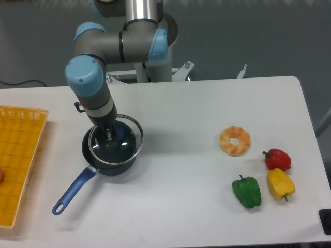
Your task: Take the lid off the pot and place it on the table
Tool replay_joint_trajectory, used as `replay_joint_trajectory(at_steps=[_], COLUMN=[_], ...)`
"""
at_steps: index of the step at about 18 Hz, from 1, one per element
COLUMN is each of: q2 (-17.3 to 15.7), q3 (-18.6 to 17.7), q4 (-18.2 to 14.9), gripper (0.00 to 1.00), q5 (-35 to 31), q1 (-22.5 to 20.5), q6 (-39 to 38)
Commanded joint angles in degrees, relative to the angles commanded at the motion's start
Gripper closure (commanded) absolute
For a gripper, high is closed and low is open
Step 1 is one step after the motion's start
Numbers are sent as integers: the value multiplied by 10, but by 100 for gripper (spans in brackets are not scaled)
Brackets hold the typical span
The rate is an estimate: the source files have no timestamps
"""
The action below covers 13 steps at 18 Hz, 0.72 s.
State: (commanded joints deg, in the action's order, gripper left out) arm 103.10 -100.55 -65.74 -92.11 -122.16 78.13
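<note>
The dark pot [111, 166] stands on the white table [181, 113] left of centre, its long blue handle [72, 192] pointing to the front left. The clear glass lid [129, 140] with its thin metal rim sits just above the pot, shifted slightly back and to the right of the pot's rim. My gripper [109, 135] reaches straight down onto the lid's centre with its fingers closed there. The knob is only partly hidden by them.
A yellow mesh tray [18, 160] lies at the table's left edge. On the right side are a ring-shaped pastry [235, 140], a red pepper [277, 159], a yellow pepper [280, 184] and a green pepper [246, 191].
</note>
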Motion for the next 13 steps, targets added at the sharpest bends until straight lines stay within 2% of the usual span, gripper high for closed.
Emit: replay_joint_trajectory(at_steps=[6, 13], q2=[-17, -17], q3=[-5, -11], q4=[-4, -1], gripper=[38, 38], q5=[-11, -11], q1=[-23, -55], q6=[11, 25])
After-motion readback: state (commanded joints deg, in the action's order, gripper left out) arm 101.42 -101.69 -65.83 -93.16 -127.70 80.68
